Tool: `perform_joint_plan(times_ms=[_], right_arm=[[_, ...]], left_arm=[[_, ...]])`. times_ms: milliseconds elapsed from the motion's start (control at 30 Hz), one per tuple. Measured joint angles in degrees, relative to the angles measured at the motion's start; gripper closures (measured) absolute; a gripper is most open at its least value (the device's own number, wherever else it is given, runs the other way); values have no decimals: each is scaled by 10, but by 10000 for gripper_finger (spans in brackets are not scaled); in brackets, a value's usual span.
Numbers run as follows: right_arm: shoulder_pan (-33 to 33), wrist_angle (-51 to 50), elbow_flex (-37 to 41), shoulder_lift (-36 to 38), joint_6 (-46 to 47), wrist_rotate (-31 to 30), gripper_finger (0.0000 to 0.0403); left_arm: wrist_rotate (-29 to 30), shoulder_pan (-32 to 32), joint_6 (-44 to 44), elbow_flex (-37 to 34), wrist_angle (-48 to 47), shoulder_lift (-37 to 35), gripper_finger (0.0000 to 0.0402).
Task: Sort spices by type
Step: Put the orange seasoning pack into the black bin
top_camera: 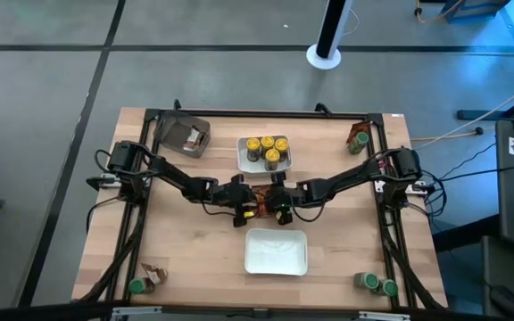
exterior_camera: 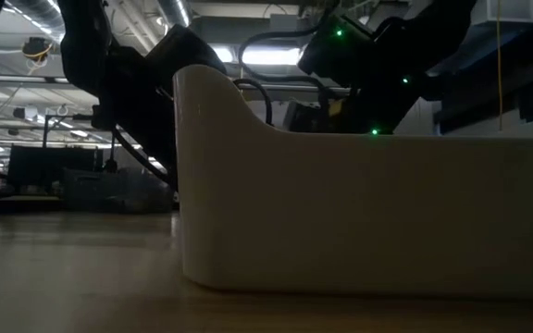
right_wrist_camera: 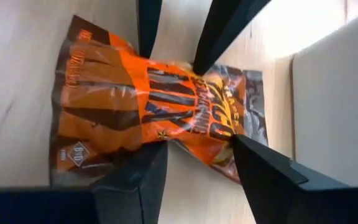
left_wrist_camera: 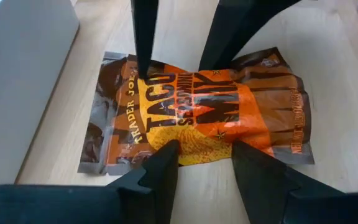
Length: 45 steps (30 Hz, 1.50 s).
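Wooden table (top_camera: pixel 186 259), two white trays (top_camera: pixel 277 252), dark bin (top_camera: pixel 183 136), orange packet (left_wrist_camera: pixel 204 115), green-lidded jars (top_camera: pixel 137 287) at corners

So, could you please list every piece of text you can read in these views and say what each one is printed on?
"TRADER JOE'S" (partly hidden): along one edge of the orange packet, left wrist view.
"TACO SEASONING MIX": large dark letters across the same packet; "SEASONING" is partly creased.
Small print along the packet's far edge: too small to read.
Small diamond mark on the packet in the right wrist view: blurred, unreadable.
Jars and trays in the high view: no readable text.

centre: two trays (top_camera: pixel 276 252) flank packet (top_camera: pixel 259 202) | sides: open
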<state>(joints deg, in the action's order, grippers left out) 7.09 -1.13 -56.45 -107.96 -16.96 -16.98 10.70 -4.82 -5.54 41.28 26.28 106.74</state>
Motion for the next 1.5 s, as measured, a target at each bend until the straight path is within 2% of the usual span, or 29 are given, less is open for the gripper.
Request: perform_joint_plan(times_ms=[233, 500, 567, 733, 833, 967, 1067, 1167, 1333, 1500], right_arm=[[0, 22, 0, 0, 1, -1, 265], [0, 30, 0, 0, 14, -4, 377], [1, 31, -1, 1, 17, -5, 392], [18, 29, -3, 10, 19, -49, 381], [33, 33, -3, 23, -1, -85, 388], [52, 60, -4, 38, -42, -165, 392], [63, 84, -4, 45, -73, -218, 383], [69, 112, -4, 45, -102, -246, 379], [73, 150, -4, 45, -136, -256, 388], [73, 175, -17, 45, -168, -261, 385]], left_arm=[[0, 0, 0, 0, 0, 0, 259], [0, -1, 0, 0, -9, -7, 259], [0, -2, 0, 0, -40, -22, 259], [0, -5, -17, 0, -169, -90, 259], [0, -5, -36, 0, -236, -138, 259], [11, -5, -45, -11, -257, -205, 259], [27, -5, -45, -39, -234, -261, 259], [42, 0, -64, -86, -174, -317, 259], [44, 23, -139, -160, -48, -379, 259], [42, 43, -223, -172, -31, -397, 259]])
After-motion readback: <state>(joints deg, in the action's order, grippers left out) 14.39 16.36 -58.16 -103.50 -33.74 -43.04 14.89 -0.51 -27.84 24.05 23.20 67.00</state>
